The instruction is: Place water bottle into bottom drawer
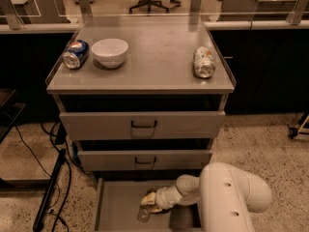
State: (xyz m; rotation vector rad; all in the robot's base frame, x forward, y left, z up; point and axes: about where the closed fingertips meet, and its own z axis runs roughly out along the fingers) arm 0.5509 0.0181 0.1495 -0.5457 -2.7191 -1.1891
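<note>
The bottom drawer (118, 202) is pulled open below the two upper drawers, its flat grey floor showing. The clear water bottle (144, 211) lies inside it, near the middle front, base end toward the bottom of the view. My gripper (150, 202) reaches in from the right over the drawer, at the bottle's upper end and touching it. My white arm (227, 197) fills the lower right and hides the drawer's right part.
On the cabinet top (154, 57) lie a blue Pepsi can (75, 53) and a white bowl (110, 51) at the left, and a silver-white crushed can (203, 62) at the right. Black cables (53, 187) run on the floor at the left.
</note>
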